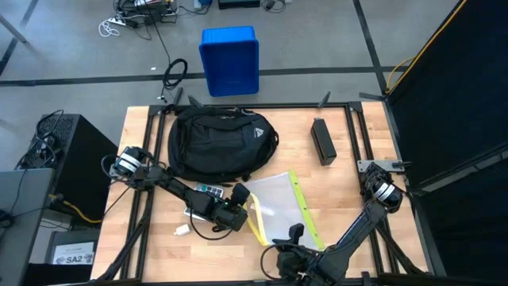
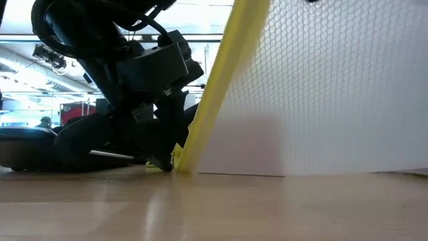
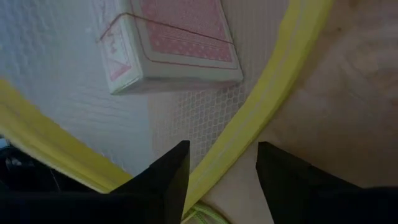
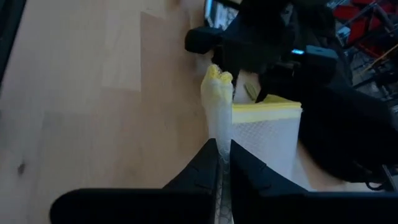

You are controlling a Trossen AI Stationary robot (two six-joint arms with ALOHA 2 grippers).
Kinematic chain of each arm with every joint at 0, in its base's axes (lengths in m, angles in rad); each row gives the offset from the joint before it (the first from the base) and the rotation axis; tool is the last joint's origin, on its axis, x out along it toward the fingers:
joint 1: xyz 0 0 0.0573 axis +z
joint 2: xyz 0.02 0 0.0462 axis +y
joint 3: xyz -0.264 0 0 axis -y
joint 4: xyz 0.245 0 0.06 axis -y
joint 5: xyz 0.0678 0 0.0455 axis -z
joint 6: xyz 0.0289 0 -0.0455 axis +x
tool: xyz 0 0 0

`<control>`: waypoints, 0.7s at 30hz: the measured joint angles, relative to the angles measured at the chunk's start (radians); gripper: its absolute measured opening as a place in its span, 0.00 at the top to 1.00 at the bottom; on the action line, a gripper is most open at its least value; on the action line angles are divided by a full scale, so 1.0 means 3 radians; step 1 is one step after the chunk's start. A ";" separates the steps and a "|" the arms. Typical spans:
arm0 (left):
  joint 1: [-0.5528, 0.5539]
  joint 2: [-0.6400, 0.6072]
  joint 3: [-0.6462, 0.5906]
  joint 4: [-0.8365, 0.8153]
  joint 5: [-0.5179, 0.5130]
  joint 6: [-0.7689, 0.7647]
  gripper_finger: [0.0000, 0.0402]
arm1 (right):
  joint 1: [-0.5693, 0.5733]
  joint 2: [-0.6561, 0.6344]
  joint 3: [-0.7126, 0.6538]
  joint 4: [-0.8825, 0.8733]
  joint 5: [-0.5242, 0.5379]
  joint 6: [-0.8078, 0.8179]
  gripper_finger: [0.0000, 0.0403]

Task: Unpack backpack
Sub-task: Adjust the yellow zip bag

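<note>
The black backpack [image 1: 222, 143] lies at the table's far left of centre. In front of it, a clear mesh pouch [image 1: 282, 205] with yellow edges [image 3: 249, 118] holds a red pack of cards [image 3: 177, 43]. My left gripper [image 3: 221, 177] is open at the pouch's left side, one finger on each side of its yellow edge. My right gripper [image 4: 224, 148] is shut on the pouch's near end [image 1: 295, 234]. In the low view the pouch [image 2: 321, 87] stands steeply, its lower edge [image 2: 200, 171] on the table. My left gripper has the yellow edge [image 3: 214, 168] running between its open fingers; I cannot tell whether either finger touches it. My right gripper pinches the pouch's thin near end [image 4: 219, 127] between its two fingers, coming from the table's near side and slanting down. The pouch stands tilted up from the hold, its far part on the table.
A black box [image 1: 323, 141] lies at the far right. A small calculator [image 1: 208, 191] and a white bit [image 1: 182, 230] lie beside the left arm. A blue bin [image 1: 229, 59] stands on the floor beyond the table.
</note>
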 joint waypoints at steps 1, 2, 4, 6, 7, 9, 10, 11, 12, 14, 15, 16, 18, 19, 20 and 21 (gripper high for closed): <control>0.0001 0.0000 0.0000 0.0001 -0.0009 -0.0002 0.61 | 0.0000 -0.0006 0.0000 -0.0001 0.0031 0.0000 1.00; 0.0004 0.0000 0.0000 0.0008 -0.0025 -0.0004 0.61 | 0.0000 -0.0015 0.0000 0.0001 0.0052 0.0001 1.00; 0.0006 0.0001 -0.0002 0.0031 -0.0043 -0.0004 0.61 | 0.0000 -0.0048 0.0000 0.0002 0.0118 0.0004 1.00; 0.0010 0.0003 -0.0004 0.0060 -0.0045 -0.0004 0.61 | 0.0000 -0.0080 0.0009 -0.0007 0.0173 0.0005 1.00; 0.0010 0.0004 -0.0004 0.0071 -0.0046 -0.0004 0.61 | 0.0000 -0.0081 0.0037 -0.0028 0.0183 0.0005 1.00; 0.0014 0.0004 -0.0005 0.0084 -0.0046 -0.0005 0.61 | 0.0000 -0.0081 0.0102 -0.0081 0.0188 -0.0003 1.00; 0.0016 0.0005 -0.0005 0.0087 -0.0046 -0.0005 0.61 | 0.0000 -0.0081 0.0130 -0.0099 0.0206 -0.0014 1.00; 0.0018 0.0005 -0.0005 0.0092 -0.0044 -0.0005 0.61 | -0.0002 -0.0081 0.0160 -0.0109 0.0223 -0.0024 1.00; 0.0019 0.0005 -0.0005 0.0103 -0.0042 -0.0006 0.61 | -0.0006 -0.0081 0.0187 -0.0139 0.0234 -0.0027 1.00; 0.0020 0.0009 -0.0006 0.0158 -0.0041 -0.0022 0.61 | -0.0008 -0.0081 0.0231 -0.0175 0.0237 -0.0030 1.00; 0.0023 0.0010 -0.0006 0.0190 -0.0024 -0.0043 0.61 | -0.0009 -0.0081 0.0255 -0.0181 0.0238 -0.0042 1.00; 0.0032 0.0010 -0.0006 0.0216 0.0007 -0.0065 0.61 | -0.0008 -0.0081 0.0272 -0.0190 0.0240 -0.0052 1.00; 0.0055 0.0010 -0.0006 0.0263 0.0081 -0.0115 0.61 | -0.0008 -0.0081 0.0299 -0.0200 0.0244 -0.0057 1.00; 0.0068 0.0010 -0.0008 0.0266 0.0100 -0.0167 0.61 | -0.0008 -0.0081 0.0308 -0.0210 0.0242 -0.0058 1.00; 0.0088 0.0010 -0.0006 0.0266 0.0109 -0.0206 0.63 | -0.0008 -0.0082 0.0310 -0.0212 0.0244 -0.0058 1.00; 0.0105 0.0028 -0.0006 0.0272 0.0113 -0.0246 0.65 | -0.0008 -0.0082 0.0312 -0.0215 0.0244 -0.0058 1.00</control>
